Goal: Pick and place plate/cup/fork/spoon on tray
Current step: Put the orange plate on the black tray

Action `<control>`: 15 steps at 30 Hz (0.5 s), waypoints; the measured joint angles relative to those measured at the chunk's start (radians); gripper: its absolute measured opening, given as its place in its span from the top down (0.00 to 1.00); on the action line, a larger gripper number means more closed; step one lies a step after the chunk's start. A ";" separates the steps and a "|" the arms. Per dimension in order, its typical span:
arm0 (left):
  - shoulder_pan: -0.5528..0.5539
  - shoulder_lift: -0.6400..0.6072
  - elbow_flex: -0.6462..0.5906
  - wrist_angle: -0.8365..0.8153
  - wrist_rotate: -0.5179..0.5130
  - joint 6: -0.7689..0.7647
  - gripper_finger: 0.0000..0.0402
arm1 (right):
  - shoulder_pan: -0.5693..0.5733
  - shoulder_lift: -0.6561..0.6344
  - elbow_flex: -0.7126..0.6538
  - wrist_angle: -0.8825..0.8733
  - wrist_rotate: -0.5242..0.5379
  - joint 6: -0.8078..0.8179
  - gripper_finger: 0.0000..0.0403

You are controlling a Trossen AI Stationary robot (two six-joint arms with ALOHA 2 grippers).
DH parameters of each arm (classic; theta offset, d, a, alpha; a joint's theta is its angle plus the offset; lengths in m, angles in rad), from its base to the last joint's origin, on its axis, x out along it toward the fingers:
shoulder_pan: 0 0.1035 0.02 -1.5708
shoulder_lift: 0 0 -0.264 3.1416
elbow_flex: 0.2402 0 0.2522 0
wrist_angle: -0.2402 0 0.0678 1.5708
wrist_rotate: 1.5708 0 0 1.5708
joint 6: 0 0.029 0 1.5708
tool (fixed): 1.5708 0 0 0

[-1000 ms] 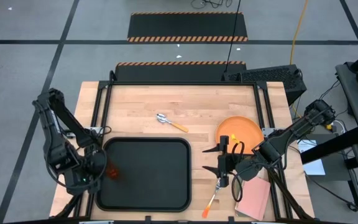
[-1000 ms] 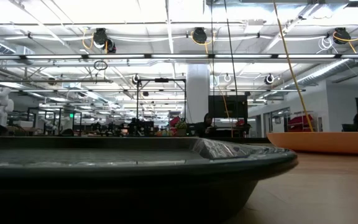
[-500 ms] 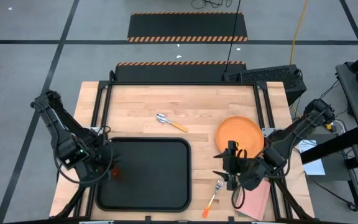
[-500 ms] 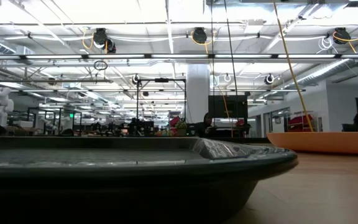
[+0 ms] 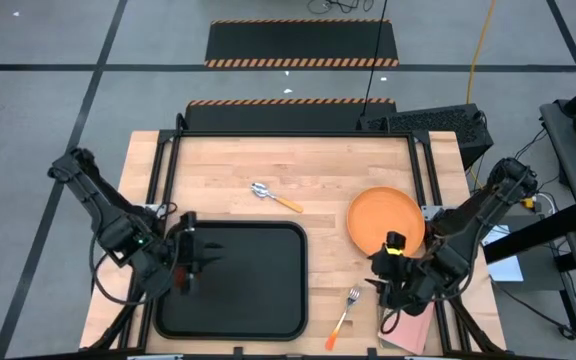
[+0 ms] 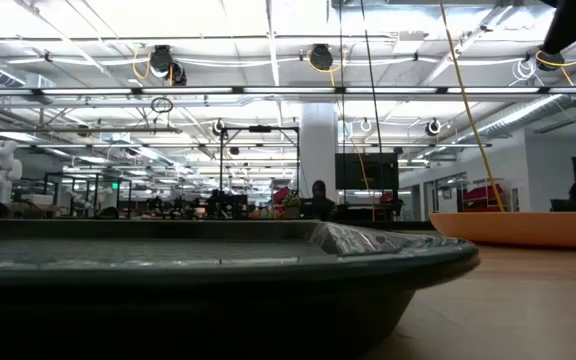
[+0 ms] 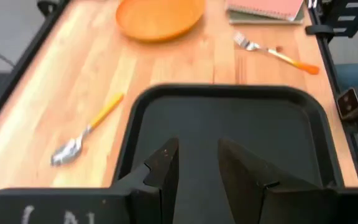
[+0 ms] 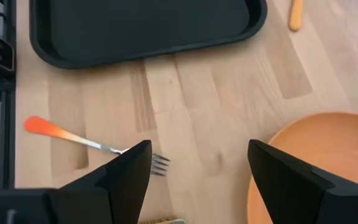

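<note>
Both grippers empty, cup partly in sight

Our left gripper (image 7: 197,165) hovers over the tray (image 7: 291,143), jaws parted, nothing between them. Our right gripper (image 8: 197,171) stands partly open; the fork (image 8: 92,142) lies just ahead of one jaw, the plate (image 8: 328,155) by the other. The spoon (image 7: 86,134) rests beside the tray.

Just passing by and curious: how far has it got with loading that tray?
Only the cup looks done: the tray shows nothing else, and plate, fork and spoon lie on the table. Nothing in hand: the left end effector hangs open over the tray, the right end effector open near the fork. I can see only part of the cup.
</note>
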 joint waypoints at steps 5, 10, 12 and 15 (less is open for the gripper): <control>0.060 0.051 -0.001 0.096 0.001 0.111 0.71 | 0.025 0.000 0.000 -0.001 -0.002 0.027 0.36; 0.120 0.109 -0.001 0.205 0.010 0.218 0.71 | 0.038 0.000 -0.031 0.000 -0.023 0.045 0.36; 0.140 0.132 -0.001 0.248 0.010 0.258 0.71 | 0.037 0.000 -0.050 0.002 -0.042 0.062 0.36; 0.168 0.169 -0.001 0.302 0.027 0.303 0.71 | 0.036 0.000 -0.091 0.002 -0.067 0.088 0.36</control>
